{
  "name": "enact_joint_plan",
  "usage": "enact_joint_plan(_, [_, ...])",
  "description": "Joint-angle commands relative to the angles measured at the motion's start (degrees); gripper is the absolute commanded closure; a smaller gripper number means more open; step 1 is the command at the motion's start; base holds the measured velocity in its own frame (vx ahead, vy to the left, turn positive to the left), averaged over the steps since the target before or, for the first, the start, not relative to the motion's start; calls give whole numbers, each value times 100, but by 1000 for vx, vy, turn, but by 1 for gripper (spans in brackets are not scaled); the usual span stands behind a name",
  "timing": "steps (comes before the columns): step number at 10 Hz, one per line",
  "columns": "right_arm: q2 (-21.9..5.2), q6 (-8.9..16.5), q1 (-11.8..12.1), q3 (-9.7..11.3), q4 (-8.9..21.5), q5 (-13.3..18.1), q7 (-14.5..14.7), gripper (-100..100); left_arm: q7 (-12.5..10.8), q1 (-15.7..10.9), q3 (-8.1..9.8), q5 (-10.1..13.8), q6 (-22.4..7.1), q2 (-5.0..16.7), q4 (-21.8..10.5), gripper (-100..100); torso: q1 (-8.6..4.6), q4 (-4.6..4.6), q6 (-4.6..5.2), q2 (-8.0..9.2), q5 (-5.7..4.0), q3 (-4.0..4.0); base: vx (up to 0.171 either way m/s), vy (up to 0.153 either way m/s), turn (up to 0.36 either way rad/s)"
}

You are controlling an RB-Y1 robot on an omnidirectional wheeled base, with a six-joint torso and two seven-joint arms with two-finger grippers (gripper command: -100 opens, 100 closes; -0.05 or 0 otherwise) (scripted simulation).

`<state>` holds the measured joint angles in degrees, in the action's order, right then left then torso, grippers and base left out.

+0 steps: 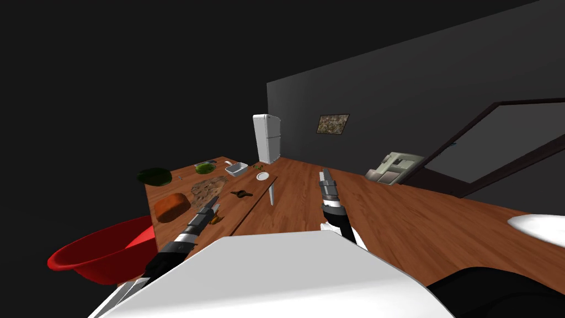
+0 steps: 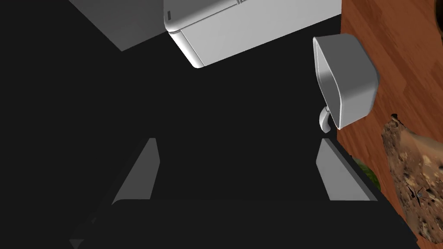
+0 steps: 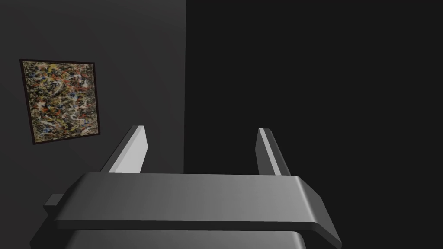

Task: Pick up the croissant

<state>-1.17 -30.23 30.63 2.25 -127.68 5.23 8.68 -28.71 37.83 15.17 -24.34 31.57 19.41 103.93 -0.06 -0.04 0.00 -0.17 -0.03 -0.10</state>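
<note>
L gripper [image 1: 213,203] spread wide by the croissant [image 1: 216,218], holding nothing.

Close to me a red bowl [image 1: 99,254] sits beside the wood table [image 1: 251,186]. The small tan croissant lies on the table's near part, just beside the L gripper; L fingers [image 2: 142,173] stand apart. R gripper [image 1: 326,175] hangs to the right of the table, also spread, empty. Farther: an orange-brown loaf [image 1: 171,207], a brown bumpy flat thing [image 1: 208,187], a white dish w/ a handle [image 1: 236,169], then a white fridge [image 1: 267,138].
</note>
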Motion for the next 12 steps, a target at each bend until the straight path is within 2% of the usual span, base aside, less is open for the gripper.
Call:
enact_joint_plan(1, [0, 0, 0, 0, 0, 0, 0, 0, -286, 99, 91, -223, -33, 186, -250, -100, 0, 0, 0, 0, 0, 0, 51, -21, -88])
enact_joint_plan(2, [0, 0, 0, 0, 0, 0, 0, 0, -371, 99, 91, -223, -33, 186, -250, -100, -1, 0, 0, 0, 0, 0, 39, -13, -47])
enact_joint_plan(3, [0, 0, 0, 0, 0, 0, 0, 0, -578, 182, 148, -429, -15, 308, -433, -100, 1, 0, 0, 3, 1, 1, 48, -12, -91])
enact_joint_plan(4, [0, 0, 0, 0, 0, 0, 0, 0, -631, 182, 148, -429, -15, 308, -510, -100, 3, 0, 1, 1, 1, 0, 41, -4, -49])
enact_joint_plan(6, [0, 0, 0, 0, 0, 0, 0, 0, -1042, 352, 242, -805, 25, 540, -918, -100, 5, 0, 0, 2, 1, 1, 56, -10, -139])
enact_joint_plan(7, [0, 0, 0, 0, 0, 0, 0, 0, -1145, 352, 242, -838, 25, 540, -1035, -100, 3, -1, 1, -2, 1, -1, 48, 3, -31])
enact_joint_plan(8, [0, 0, 0, 0, 0, 0, 0, 0, -1327, 439, 280, -1039, 47, 648, -1206, -100, 6, 0, -2, 1, 2, 0, 46, 7, -81])
enact_joint_plan(9, [0, 0, 0, 0, 0, 0, 0, 0, -1397, 439, 280, -1039, 47, 648, -1296, -100, 9, 0, 1, 1, 2, 0, 36, 9, -54])
enact_joint_plan(10, [0, 0, 0, 0, 0, 0, 0, 0, -1604, 525, 312, -1234, 71, 751, -1495, -100, 9, 1, -1, 5, 2, 2, 37, 5, -105])
enact_joint_plan(11, [0, 0, 0, 0, 0, 0, 0, 0, -1643, 525, 312, -1234, 71, 751, -1552, -100, 9, 1, 0, 6, 2, 3, 30, 9, -47])
enact_joint_plan(12, [0, 0, 0, 0, 0, 0, 0, 0, -1881, 611, 340, -1424, 96, 847, -1759, -100, 9, 2, -1, 7, 2, 4, 33, 19, -97])
